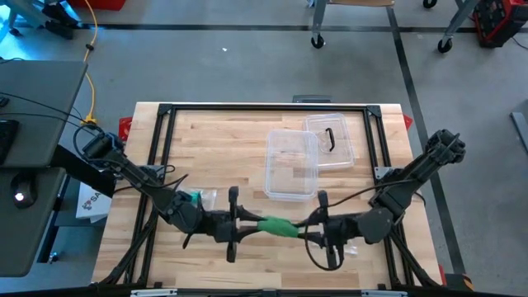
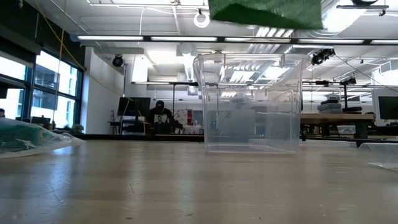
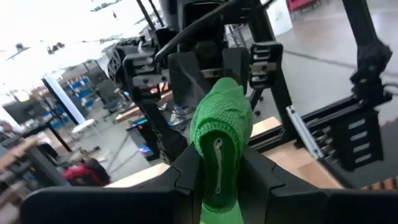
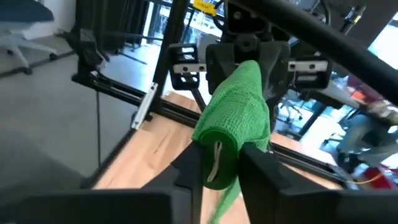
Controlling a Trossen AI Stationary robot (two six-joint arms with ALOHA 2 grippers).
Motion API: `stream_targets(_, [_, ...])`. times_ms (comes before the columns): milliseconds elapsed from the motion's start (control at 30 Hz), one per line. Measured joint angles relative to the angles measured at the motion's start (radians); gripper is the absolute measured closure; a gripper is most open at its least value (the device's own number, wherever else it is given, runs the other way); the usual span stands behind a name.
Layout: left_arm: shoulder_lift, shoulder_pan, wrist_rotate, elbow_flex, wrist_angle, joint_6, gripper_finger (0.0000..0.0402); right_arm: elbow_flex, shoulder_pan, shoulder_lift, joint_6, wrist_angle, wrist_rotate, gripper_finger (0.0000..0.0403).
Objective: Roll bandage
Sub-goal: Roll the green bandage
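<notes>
There, the left claw [image 1: 249, 224] and the right claw [image 1: 307, 230] each clamped one end of the green bandage [image 1: 278, 227], which hung stretched between them above the near edge of the wooden table [image 1: 214, 148], just short of the clear container [image 1: 291, 165].

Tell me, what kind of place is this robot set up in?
It looks like a robotics lab or workshop, not a home. Beyond the wooden table the low view shows an open hall with strip ceiling lights and workbenches carrying equipment, and a person sits far back at a desk.
</notes>
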State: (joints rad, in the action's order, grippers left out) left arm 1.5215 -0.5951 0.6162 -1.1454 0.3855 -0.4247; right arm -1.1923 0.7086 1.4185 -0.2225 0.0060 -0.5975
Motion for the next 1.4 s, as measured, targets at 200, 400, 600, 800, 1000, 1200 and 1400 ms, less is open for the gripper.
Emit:
stream_targets(200, [-0.032,0.010,-0.023,0.000,-0.080,0.252,0.0269,0.000,0.018,0.004,-0.174,-0.009,-0.150,0.0348])
stream_targets(400, [-0.073,0.074,-0.236,-0.002,-0.161,0.579,0.0192,0.000,0.031,0.007,-0.426,-0.024,-0.228,0.0345])
stream_targets(600, [-0.053,0.149,-0.382,-0.002,-0.154,0.741,0.0169,0.000,0.038,0.041,-0.715,-0.032,-0.281,0.0345])
stream_targets(800, [-0.037,0.181,-0.465,-0.002,-0.150,0.762,0.0176,0.000,0.047,0.069,-0.768,-0.033,-0.380,0.0344])
stream_targets(1000, [-0.037,0.169,-0.465,-0.002,-0.163,0.726,0.0246,0.000,0.054,0.070,-0.638,-0.019,-0.384,0.0344])
stream_targets(1200, [-0.037,0.157,-0.440,-0.002,-0.179,0.684,0.0320,0.000,0.057,0.065,-0.430,-0.021,-0.400,0.0306])
stream_targets(1400, [-0.044,0.152,-0.426,-0.001,-0.218,0.628,0.0321,0.000,0.073,0.002,-0.189,-0.063,-0.400,0.0218])
